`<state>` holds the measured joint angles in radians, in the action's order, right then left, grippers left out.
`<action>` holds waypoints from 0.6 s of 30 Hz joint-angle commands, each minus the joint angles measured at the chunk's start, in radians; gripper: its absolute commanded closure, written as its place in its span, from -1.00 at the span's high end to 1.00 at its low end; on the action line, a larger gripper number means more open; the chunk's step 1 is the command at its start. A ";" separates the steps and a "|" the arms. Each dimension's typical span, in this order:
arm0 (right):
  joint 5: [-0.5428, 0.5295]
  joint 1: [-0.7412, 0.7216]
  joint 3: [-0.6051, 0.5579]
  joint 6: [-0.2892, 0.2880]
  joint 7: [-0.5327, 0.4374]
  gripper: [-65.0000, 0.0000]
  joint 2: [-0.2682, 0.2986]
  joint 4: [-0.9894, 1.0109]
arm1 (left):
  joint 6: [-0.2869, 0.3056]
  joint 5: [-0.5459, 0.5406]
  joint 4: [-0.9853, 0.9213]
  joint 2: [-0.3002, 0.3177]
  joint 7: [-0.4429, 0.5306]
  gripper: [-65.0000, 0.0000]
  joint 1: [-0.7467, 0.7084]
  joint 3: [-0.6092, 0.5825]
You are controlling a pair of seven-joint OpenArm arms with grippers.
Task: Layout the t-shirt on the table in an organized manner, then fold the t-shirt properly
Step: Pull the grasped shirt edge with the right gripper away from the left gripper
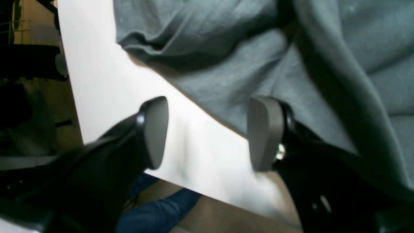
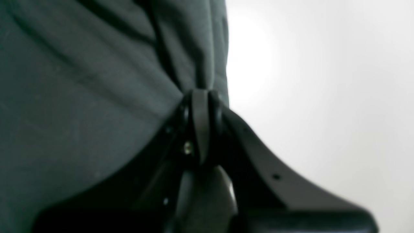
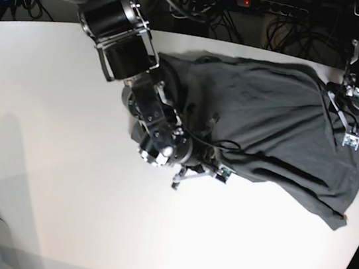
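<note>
Overhead, the base view shows the whole scene: a dark grey t-shirt (image 3: 281, 125) lies rumpled on the far right part of a large white table (image 3: 59, 178), with one end reaching toward the near right edge. Two black robot arms reach over it. The right gripper (image 3: 204, 170), on this view's left, sits at the shirt's near left edge. The left gripper (image 3: 355, 132), on this view's right, hangs over the shirt's far right side. From this height, neither gripper's fingers are clear enough to judge.

Closer in, the right wrist view settles one of them. The right gripper (image 2: 202, 97) has its jaws pressed together on a bunched edge of the t-shirt (image 2: 81, 97), and folds fan out from the pinch. Bare white table (image 2: 323, 97) fills the right half of this view.

The left wrist view shows the other. The left gripper (image 1: 208, 132) has its two grey pads (image 1: 157, 132) standing well apart, with the t-shirt's edge and bare table between them. One pad is over the tabletop and the other is beside the hem of the t-shirt (image 1: 258, 64); whether that pad touches the cloth cannot be told. The cloth here lies in soft ridges. This view also shows what lies beyond the table's edge: blue cloth (image 1: 155, 210) below it, blurred.
</note>
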<state>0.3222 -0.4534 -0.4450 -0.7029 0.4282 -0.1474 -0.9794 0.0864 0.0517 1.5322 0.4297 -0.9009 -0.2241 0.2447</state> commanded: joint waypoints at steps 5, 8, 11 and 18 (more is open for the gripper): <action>-0.008 -0.077 0.013 0.005 -0.019 -1.00 -0.010 0.040 | 0.006 -0.005 0.001 0.008 -0.002 0.16 -0.016 0.000; -0.008 -0.109 0.054 0.005 -0.030 -1.00 -0.010 0.040 | 0.006 -0.005 0.006 0.008 -0.002 0.16 -0.027 0.002; -0.008 -0.163 0.091 0.005 -0.029 -1.00 -0.010 0.040 | 0.006 -0.005 0.004 0.013 -0.002 0.16 -0.036 0.005; -0.005 -0.279 0.193 0.005 -0.030 -1.00 -0.010 0.044 | 0.006 -0.005 0.006 0.019 0.012 0.16 -0.048 0.008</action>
<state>0.3225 -0.6868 -0.2569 -0.7116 0.4217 -0.1520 -0.9176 0.0834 0.0471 1.5391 0.4377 -0.8513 -0.2626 0.2497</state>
